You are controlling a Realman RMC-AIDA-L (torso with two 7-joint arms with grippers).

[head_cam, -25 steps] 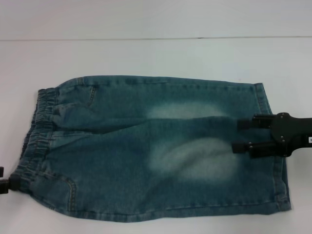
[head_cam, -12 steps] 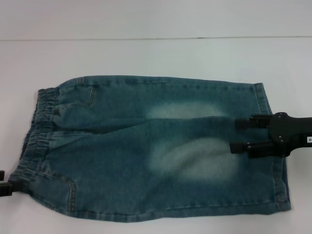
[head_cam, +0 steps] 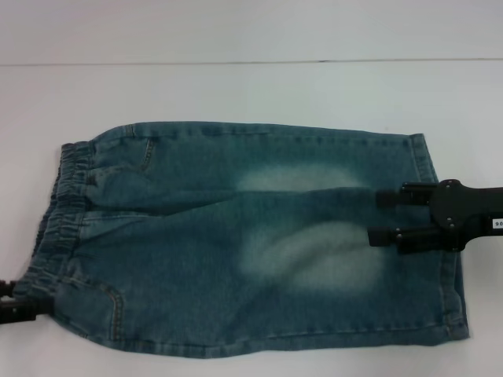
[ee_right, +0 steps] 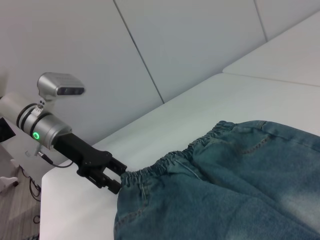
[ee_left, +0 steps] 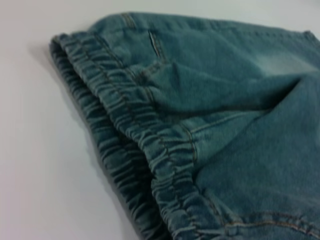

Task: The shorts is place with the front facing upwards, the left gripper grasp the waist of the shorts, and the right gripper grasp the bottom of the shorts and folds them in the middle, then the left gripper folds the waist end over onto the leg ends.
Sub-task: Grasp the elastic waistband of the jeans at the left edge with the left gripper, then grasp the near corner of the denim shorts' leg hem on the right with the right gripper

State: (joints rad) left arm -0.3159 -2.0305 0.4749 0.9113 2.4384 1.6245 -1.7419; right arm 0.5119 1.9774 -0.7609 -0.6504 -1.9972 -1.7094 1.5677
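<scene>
The blue denim shorts (head_cam: 236, 236) lie flat on the white table, spread out unfolded, with the elastic waist (head_cam: 59, 212) at the left and the leg ends (head_cam: 440, 236) at the right. My left gripper (head_cam: 17, 302) is at the near corner of the waist, open, with its fingers (ee_right: 112, 180) right at the waistband edge in the right wrist view. The left wrist view shows the gathered waistband (ee_left: 150, 140) close up. My right gripper (head_cam: 379, 215) hovers open over the leg end, its fingers pointing toward the waist and holding nothing.
The white table (head_cam: 236, 86) runs out on all sides of the shorts, with its far edge against a pale wall (head_cam: 236, 31). The right wrist view shows the table's edge (ee_right: 60, 180) beyond the left arm, with floor below.
My left gripper has shifted slightly nearer to me and in toward the waist corner. The right gripper has crept a little toward the waist. The shorts have not moved.
</scene>
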